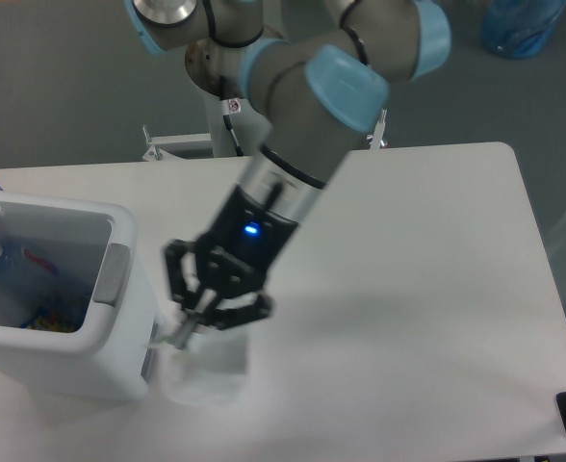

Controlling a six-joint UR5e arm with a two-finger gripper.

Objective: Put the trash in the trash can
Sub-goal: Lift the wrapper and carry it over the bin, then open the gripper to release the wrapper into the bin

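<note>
White table [427, 289] beneath us, we pinch the wrapper [209, 371] in our gripper [189, 323], hanging just beside the trash can [119, 318]. A bottle [4, 265] already lies inside; the wrapper has yet to go over the rim.
</note>
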